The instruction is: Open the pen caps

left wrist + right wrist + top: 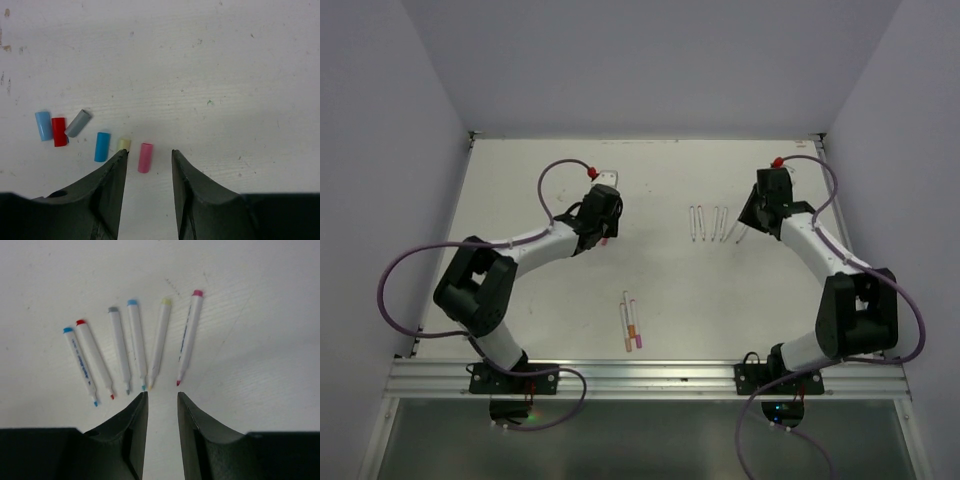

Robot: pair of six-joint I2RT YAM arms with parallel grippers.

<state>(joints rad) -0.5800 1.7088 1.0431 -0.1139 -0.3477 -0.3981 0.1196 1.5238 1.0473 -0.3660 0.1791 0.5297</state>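
Several loose pen caps lie in a row in the left wrist view: light blue (pixel 43 125), red (pixel 59 131), grey (pixel 78 123), blue (pixel 102 146), yellow (pixel 123 145) and pink (pixel 145 157). My left gripper (pixel 148 152) is open and empty just above them, the pink cap between its fingertips. Several uncapped white pens (pixel 136 342) lie side by side, tips toward my right gripper (pixel 162 394), which is open and empty just short of them. The row also shows in the top view (pixel 706 222). Three capped pens (pixel 631 323), with orange and pink caps, lie at the front middle.
A small white piece (pixel 608 177) is part of the left gripper (pixel 605 215). Purple cables (pixel 390 275) loop beside both arms. The right gripper (pixel 752 215) is by the right end of the pen row. The table's raised back edge (pixel 640 138) runs behind.
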